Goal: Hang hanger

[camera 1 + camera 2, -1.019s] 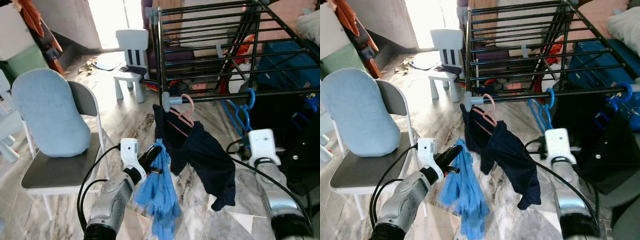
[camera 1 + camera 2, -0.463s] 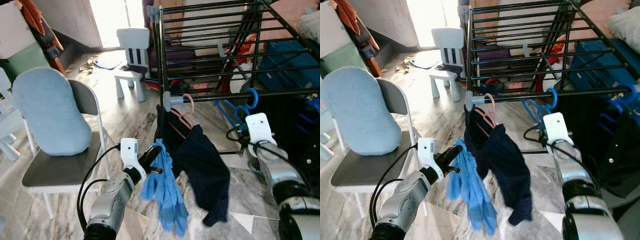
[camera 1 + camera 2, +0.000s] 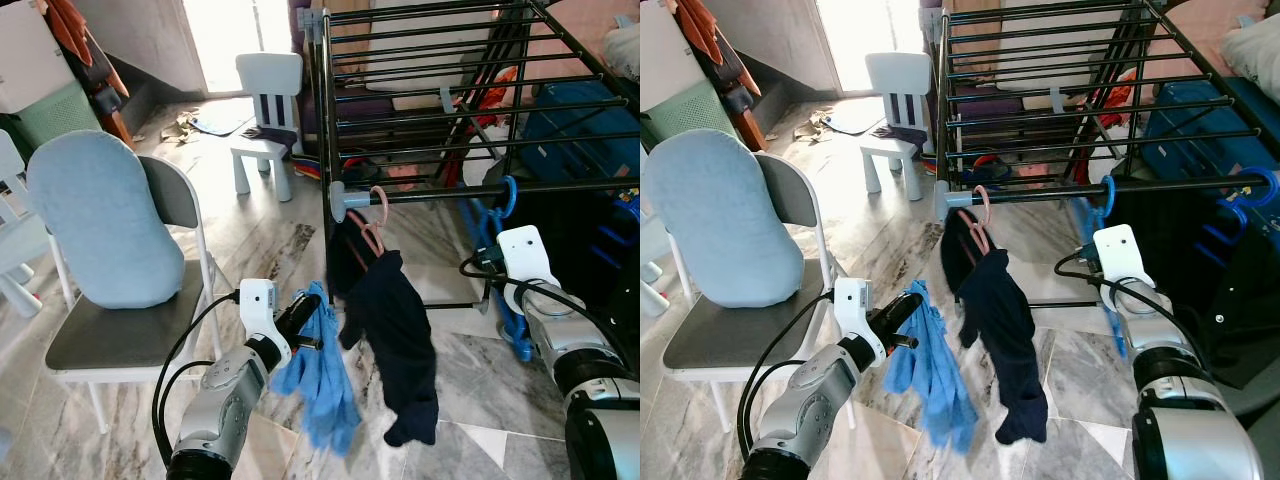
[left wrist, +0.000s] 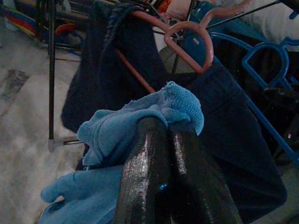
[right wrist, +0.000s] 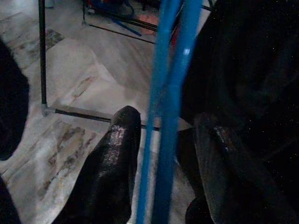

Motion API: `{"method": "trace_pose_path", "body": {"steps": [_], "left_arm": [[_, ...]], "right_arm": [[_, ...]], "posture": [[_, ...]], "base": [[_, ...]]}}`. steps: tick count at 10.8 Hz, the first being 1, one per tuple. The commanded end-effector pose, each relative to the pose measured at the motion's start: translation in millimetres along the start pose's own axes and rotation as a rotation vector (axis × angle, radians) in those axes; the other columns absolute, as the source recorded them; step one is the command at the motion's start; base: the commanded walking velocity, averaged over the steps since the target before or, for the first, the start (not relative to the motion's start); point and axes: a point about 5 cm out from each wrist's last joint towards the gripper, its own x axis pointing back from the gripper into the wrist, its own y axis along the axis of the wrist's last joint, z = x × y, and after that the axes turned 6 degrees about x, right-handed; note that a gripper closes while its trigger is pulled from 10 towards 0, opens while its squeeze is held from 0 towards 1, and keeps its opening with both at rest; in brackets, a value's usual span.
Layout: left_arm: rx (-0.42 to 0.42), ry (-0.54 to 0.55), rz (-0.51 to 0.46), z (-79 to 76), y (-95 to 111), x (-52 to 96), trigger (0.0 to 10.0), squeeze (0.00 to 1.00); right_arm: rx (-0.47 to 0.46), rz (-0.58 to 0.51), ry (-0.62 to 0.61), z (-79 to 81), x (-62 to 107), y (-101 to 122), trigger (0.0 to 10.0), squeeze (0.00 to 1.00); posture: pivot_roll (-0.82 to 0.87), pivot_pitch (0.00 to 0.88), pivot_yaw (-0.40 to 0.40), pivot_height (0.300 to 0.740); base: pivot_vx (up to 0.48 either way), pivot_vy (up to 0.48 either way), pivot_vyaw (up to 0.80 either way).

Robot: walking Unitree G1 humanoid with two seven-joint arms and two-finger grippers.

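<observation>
Item: pink hanger (image 3: 374,222), hooked over the front rail of the black drying rack (image 3: 430,100), close to the rail's left end cap. A dark navy garment (image 3: 392,335) is carried on it, hanging well down toward the marble floor (image 3: 270,240). The hanger is seen tilted, its long axis slanting down toward the rack's right side and its hook pointing up onto the rail; the garment is bunched unevenly along it.

Item: left gripper (image 4: 161,135), held low in front of the rack's left front corner. Its fingers are pressed together on a light blue garment (image 3: 318,370), which hangs limp beneath them, just beside the navy garment.

Item: right gripper (image 5: 163,140), held below the front rail near its middle. Its fingers are spread apart, with the stem of a blue hanger (image 5: 170,93) passing between them; whether the stem is touched cannot be told. That hanger's hook (image 3: 503,195) is seen over the same rail.

Item: grey chair (image 3: 120,330) with pale blue cushion, and a white child's chair (image 3: 265,110), both well apart from the rack.

Risks, as judged: the tilted pink hanger could be slid or unhooked if the hanging cloth is brushed by either arm; the navy garment, unevenly loaded, could be shed; the blue hanger could be dragged off the rail if the fingers are closed and withdrawn carelessly.
</observation>
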Motion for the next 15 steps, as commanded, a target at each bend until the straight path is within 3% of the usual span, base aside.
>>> {"method": "trace_pose_path", "body": {"steps": [1,5,8,10,14,15], "left_arm": [[-0.02,0.003,-0.009,-0.3,3.9,0.0,10.0,0.0],[-0.023,0.017,-0.006,0.1,2.5,-0.4,10.0,0.0],[-0.054,0.064,0.01,4.4,1.9,-0.6,10.0,0.0],[-0.059,0.06,0.016,2.7,0.1,-0.6,10.0,0.0],[-0.091,0.074,0.022,5.7,1.0,4.1,10.0,0.0],[-0.099,0.079,0.026,6.4,0.3,5.4,10.0,0.0]], "right_arm": [[0.005,-0.019,-0.006,-4.3,-1.3,7.7,0.0,0.0],[0.005,-0.036,0.005,-2.3,-2.2,10.0,0.0,0.0],[-0.012,-0.166,-0.034,-2.3,-0.3,26.1,0.0,0.0],[-0.034,-0.192,-0.048,1.2,3.0,22.8,0.0,0.0],[-0.09,-0.332,-0.118,9.4,28.2,13.8,0.0,0.0],[-0.106,-0.31,-0.113,16.4,32.6,4.2,4.9,0.0]], "posture": [[-0.21,0.0,0.083,0.74],[-0.21,0.0,0.076,0.74],[-0.21,0.0,0.076,0.74],[-0.22,0.0,0.082,0.74],[-0.22,0.0,0.085,0.74],[-0.22,0.0,0.085,0.74]], "base": [[0.0,0.0,0.0],[0.0,0.0,0.0],[0.0,0.0,0.0],[0.0,0.0,0.0],[0.0,0.0,0.0],[0.0,0.0,0.0]]}}
